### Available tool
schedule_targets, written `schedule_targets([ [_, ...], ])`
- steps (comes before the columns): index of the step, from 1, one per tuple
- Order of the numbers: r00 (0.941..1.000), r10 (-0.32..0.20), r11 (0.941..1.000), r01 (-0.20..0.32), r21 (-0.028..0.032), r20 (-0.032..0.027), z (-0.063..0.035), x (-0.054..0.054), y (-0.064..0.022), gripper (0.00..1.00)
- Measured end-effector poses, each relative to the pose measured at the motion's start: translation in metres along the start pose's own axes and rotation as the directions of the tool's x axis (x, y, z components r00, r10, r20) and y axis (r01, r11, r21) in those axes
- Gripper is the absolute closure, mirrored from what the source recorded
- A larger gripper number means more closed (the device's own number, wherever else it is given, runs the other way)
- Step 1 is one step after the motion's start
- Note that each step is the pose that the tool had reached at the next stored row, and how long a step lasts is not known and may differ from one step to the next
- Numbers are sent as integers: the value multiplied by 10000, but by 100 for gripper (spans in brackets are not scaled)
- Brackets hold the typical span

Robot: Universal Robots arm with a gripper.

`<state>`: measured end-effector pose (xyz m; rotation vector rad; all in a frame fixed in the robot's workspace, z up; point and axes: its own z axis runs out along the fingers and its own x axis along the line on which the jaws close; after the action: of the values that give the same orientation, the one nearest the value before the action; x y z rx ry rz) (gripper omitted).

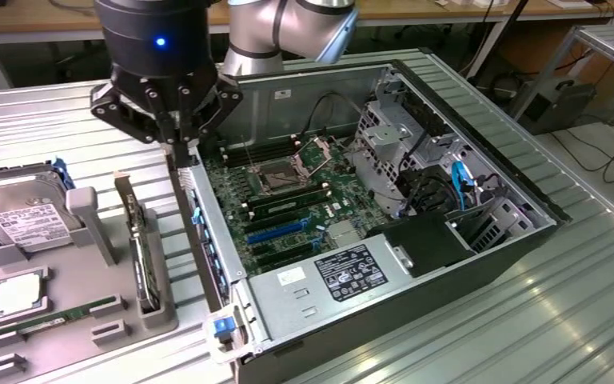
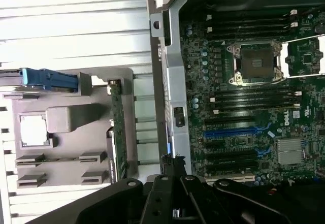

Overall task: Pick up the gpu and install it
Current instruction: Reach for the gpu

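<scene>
The gpu [image 1: 140,250] stands on its edge in a slot of the grey holder block [image 1: 83,320] at the exterior view's left, beside the open computer case [image 1: 414,264]. In the wrist view the gpu [image 2: 117,127] shows edge-on as a thin green-dark strip. My gripper [image 1: 185,154] hangs over the case's near side wall, just beyond the far end of the gpu, apart from it. Its fingers are shut together with nothing between them. In the wrist view the gripper [image 2: 171,161] sits above that wall, between the holder and the motherboard [image 2: 244,107].
The holder also carries a silver hard drive [image 1: 25,216], a processor chip [image 1: 19,296] and a green memory stick [image 1: 57,320]. Blue expansion slots [image 1: 282,230] lie on the motherboard inside the case. A grey cage and cables [image 1: 435,232] take up the case's right half.
</scene>
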<state>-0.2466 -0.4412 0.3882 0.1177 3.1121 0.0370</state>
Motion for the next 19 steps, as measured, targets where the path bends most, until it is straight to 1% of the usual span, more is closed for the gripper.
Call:
schedule_targets([
  [2,10000,-3,10000,3,32,2,10,97,-13,89],
  [5,10000,-4,9999,4,103,9,39,293,-33,89],
  [7,10000,-5,9999,5,140,9,52,389,-42,89],
  [8,10000,-5,9999,5,160,12,67,464,-48,89],
  [10,10000,-7,9999,7,172,14,89,556,-56,89],
  [11,10000,-6,9998,6,178,13,107,621,-61,89],
  [13,10000,-5,9998,5,176,15,152,726,-70,89],
  [19,10000,-7,9998,6,179,11,162,729,-71,89],
])
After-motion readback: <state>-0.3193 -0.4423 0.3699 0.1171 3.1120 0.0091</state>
